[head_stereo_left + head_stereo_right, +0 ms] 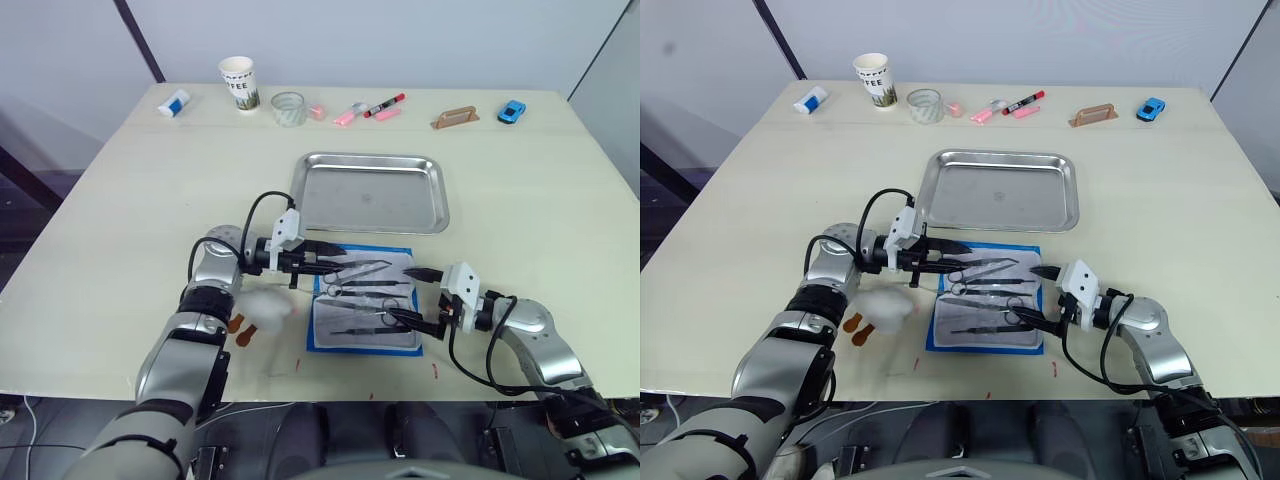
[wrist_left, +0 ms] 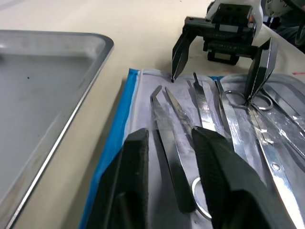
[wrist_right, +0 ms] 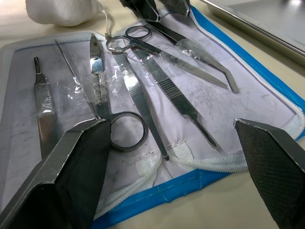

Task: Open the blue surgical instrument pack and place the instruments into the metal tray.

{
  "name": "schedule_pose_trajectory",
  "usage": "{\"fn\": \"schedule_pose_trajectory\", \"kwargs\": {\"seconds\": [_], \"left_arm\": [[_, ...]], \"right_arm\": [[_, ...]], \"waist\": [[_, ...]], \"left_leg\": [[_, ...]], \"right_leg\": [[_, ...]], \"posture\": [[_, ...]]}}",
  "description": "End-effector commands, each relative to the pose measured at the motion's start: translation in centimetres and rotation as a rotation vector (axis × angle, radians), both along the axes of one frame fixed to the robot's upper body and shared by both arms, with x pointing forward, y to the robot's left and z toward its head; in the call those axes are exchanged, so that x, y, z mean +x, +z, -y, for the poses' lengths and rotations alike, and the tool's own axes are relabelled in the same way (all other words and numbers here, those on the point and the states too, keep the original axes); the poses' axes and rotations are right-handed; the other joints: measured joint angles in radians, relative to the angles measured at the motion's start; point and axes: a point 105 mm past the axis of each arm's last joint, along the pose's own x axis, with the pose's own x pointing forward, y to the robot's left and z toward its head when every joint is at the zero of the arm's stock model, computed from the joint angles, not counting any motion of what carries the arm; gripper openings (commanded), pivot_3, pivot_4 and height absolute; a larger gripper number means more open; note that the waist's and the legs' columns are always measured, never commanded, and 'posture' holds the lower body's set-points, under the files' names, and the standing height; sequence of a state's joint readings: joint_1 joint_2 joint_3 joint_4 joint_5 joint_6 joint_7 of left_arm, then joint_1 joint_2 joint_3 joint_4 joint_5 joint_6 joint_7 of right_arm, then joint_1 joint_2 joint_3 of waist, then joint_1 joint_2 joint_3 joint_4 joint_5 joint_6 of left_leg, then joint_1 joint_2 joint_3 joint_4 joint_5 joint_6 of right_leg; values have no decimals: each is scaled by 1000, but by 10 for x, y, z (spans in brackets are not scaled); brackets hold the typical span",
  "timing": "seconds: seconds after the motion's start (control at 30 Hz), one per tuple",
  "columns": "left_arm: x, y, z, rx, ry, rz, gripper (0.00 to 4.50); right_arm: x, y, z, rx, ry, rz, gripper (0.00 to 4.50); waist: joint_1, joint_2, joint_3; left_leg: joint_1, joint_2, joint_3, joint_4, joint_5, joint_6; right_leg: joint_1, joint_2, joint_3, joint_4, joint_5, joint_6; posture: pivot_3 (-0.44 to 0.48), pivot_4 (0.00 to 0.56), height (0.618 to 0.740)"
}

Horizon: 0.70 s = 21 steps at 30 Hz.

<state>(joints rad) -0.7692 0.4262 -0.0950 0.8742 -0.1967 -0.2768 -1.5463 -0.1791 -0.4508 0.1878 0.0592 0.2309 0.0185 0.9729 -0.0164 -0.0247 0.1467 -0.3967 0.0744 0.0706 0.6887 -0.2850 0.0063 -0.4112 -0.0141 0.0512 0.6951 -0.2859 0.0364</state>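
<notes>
On a pale tabletop (image 1: 120,200) we see the blue surgical instrument pack (image 1: 364,299) lying open just in front of the metal tray (image 1: 370,192). The instruments (image 3: 143,90) lie on its lining. Our left gripper (image 2: 169,157) straddles one instrument, fingers apart; our right gripper (image 1: 412,295) hovers, fingers wide apart.

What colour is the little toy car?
Bright blue toy car, clearest in the left eye view.
</notes>
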Motion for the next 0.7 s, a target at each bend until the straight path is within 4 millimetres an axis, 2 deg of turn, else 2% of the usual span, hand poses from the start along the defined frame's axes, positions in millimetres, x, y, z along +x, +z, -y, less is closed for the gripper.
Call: {"fn": "schedule_pose_trajectory", "kwargs": {"seconds": [0.03,0.4,0.7], "left_arm": [[1,4,-2,16,1,40,1603],[4,-16,-2,146,29,42,1603],[7,-20,-6,159,64,9,1603]], "right_arm": [[-6,-21,-2,-50,-1,-65,4500],[-5,-21,-4,-44,-6,-63,4500],[-6,-23,-5,-41,-4,-68,4500]], "waist": [[0,0,0],[-1,0,0],[-1,-1,-1]], "left_leg": [[0,0,0,0,0,0],[0,0,0,0,0,0],[1,0,0,0,0,0]], "right_leg": [[0,0,0,0,0,0],[0,0,0,0,0,0],[0,0,0,0,0,0]], "posture": [[0,150,718],[0,150,718],[0,150,718]]}}
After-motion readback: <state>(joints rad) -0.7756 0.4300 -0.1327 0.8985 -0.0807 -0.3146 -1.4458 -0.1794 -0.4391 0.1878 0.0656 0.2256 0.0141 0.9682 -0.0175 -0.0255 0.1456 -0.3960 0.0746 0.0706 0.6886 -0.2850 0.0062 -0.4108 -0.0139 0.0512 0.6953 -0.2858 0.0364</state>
